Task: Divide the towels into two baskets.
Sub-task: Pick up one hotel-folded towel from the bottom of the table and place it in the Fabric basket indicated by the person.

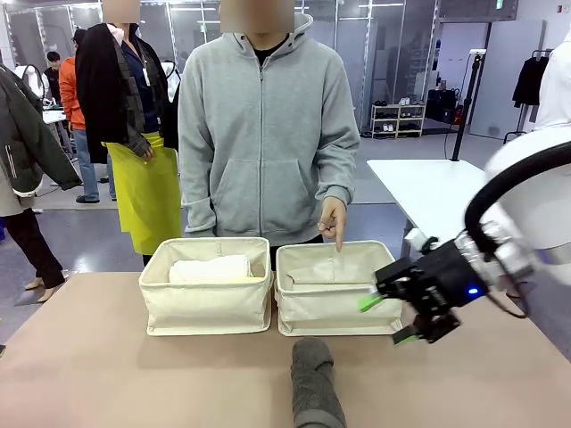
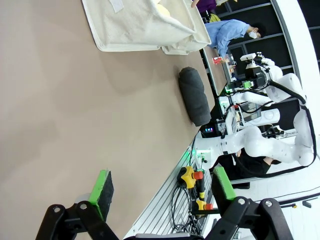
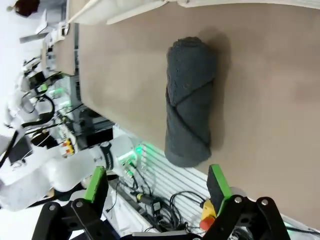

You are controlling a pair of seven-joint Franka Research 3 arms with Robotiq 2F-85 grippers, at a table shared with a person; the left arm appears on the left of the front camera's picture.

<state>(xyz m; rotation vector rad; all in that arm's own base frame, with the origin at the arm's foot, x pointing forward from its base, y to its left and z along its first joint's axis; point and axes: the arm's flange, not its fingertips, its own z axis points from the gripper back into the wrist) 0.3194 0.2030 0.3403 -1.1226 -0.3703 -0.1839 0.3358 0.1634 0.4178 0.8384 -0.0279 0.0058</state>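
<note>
Towels were partly sorted, judging by the layout: the left basket (image 1: 207,299) held a white towel (image 1: 211,268) with a sliver of pale yellow beneath it, while the right basket (image 1: 326,290), where the person's hand (image 1: 333,219) pointed, looked empty from the front, though its floor was hidden. The dark grey towel (image 1: 316,382) lay on the table (image 1: 107,374) in front of the baskets, unplaced. The right gripper (image 1: 388,317) hovered just beside the right basket, jaws wide, holding nothing. The left wrist view added the left gripper (image 2: 162,186), spread open and empty above bare table, well apart from the roll. The right wrist view showed the roll's wrapped fold.
</note>
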